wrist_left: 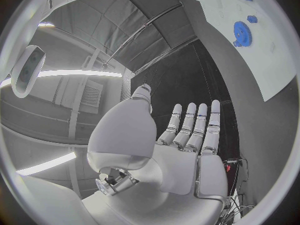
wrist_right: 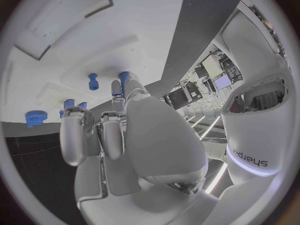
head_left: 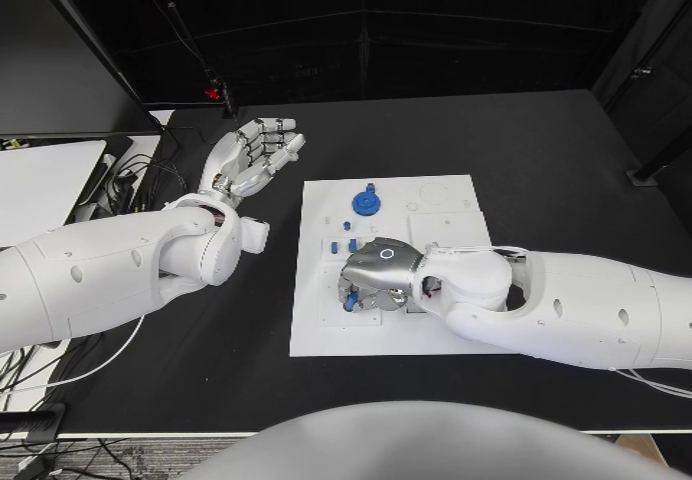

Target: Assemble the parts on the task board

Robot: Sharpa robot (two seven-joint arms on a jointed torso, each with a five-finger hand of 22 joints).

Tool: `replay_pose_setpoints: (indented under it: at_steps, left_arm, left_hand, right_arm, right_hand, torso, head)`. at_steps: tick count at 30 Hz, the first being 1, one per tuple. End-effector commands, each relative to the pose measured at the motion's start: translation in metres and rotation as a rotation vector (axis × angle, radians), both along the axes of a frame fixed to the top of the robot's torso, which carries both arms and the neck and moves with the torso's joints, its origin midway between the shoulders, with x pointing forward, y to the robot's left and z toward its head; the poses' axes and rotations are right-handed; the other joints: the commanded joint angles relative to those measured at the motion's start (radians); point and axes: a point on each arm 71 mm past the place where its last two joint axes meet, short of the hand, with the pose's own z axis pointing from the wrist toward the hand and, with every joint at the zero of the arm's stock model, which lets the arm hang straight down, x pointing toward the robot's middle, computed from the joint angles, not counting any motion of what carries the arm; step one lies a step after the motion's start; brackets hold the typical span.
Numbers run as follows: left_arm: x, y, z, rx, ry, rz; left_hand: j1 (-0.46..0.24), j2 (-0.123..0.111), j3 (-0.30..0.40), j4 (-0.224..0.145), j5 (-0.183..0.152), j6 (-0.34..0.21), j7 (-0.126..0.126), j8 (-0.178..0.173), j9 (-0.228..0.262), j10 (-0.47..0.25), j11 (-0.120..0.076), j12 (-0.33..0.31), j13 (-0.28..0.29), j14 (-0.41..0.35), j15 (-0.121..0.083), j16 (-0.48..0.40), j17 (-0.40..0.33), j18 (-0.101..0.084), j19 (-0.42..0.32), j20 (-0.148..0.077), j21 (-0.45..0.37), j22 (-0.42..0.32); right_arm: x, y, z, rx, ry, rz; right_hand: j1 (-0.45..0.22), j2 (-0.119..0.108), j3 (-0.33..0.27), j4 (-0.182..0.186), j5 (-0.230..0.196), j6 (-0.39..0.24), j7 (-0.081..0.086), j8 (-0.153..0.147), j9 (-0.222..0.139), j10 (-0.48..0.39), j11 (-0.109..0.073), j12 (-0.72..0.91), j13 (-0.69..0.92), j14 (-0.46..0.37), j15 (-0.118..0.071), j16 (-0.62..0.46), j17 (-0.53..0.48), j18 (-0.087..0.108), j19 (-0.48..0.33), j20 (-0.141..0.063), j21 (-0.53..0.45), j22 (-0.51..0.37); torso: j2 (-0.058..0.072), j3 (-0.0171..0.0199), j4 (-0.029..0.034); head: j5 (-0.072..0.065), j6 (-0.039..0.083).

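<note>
Task board [head_left: 433, 330]: white plate mid desk [head_left: 548, 140], long axis running away from the robot.
Parts: blue gear [head_left: 368, 203] lies flat toward the far end; small blue pegs [head_left: 336, 246] stand upright in the board near its left edge, just beside the right hand.
Right hand [head_left: 378, 272]: down over the board's middle, fingers curled toward a blue peg [wrist_right: 124, 79]; cannot tell if it grips anything.
Left hand [head_left: 254, 150]: off the board on its left, above the desk, fingers straight and apart, pointing away, holding nothing.
</note>
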Motion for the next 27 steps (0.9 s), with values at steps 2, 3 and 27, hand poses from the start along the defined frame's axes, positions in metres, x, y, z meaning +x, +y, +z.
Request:
replay_pose_setpoints:
  at_steps: [2, 3, 27]
  left_arm:
    - [-0.0026, -0.0018, 0.0090, -0.035, -0.115, -0.030]
    - [-0.0026, -0.0019, 0.0089, -0.035, -0.114, -0.030]
    - [-0.0026, -0.0019, 0.0088, -0.035, -0.113, -0.031]
  left_hand:
    - [-0.001, 0.010, -0.003, -0.003, 0.006, -0.009, 0.148, 0.005, -0.002, -0.008, -0.001, 0.008, -0.003, 0.002, -0.001, 0.009, -0.003, -0.009, 0.003, 0.003, 0.005, -0.002]
    - [-0.001, 0.010, -0.003, -0.003, 0.006, -0.009, 0.148, 0.005, -0.002, -0.008, -0.001, 0.008, -0.003, 0.002, -0.001, 0.009, -0.003, -0.009, 0.003, 0.003, 0.005, -0.002]
    - [-0.001, 0.010, -0.003, -0.003, 0.006, -0.009, 0.148, 0.005, -0.003, -0.009, -0.001, 0.009, -0.003, 0.002, -0.001, 0.009, -0.004, -0.009, 0.003, 0.003, 0.005, -0.002]
  right_arm:
    - [0.0015, -0.0033, -0.0035, -0.043, 0.003, -0.017]
    - [0.0016, -0.0033, -0.0037, -0.043, 0.003, -0.017]
    - [-0.0012, 0.0045, 0.0035, 0.069, -0.006, 0.025]
  right_hand:
    - [0.000, 0.008, 0.004, 0.001, 0.007, 0.007, 0.001, 0.002, 0.001, -0.004, 0.006, -0.006, -0.001, 0.081, 0.004, 0.006, 0.139, 0.005, 0.049, 0.001, -0.002, 0.221]
    - [0.000, 0.008, 0.004, 0.001, 0.007, 0.007, 0.002, 0.002, 0.001, -0.005, 0.007, -0.006, -0.001, 0.081, 0.004, 0.006, 0.139, 0.005, 0.049, 0.001, -0.002, 0.221]
    - [-0.136, -0.068, -0.077, 0.003, 0.006, -0.149, 0.041, -0.064, -0.015, -0.084, 0.039, -0.006, 0.002, 0.068, 0.031, -0.017, 0.080, 0.011, 0.037, 0.025, -0.025, 0.213]
  torso:
    - [0.000, -0.0012, -0.0003]
    - [0.000, -0.0012, -0.0005]
    - [0.000, -0.0003, 0.0004]
  head:
    - [0.000, 0.000]
    - [-0.001, 0.000]
    - [-0.001, 0.000]
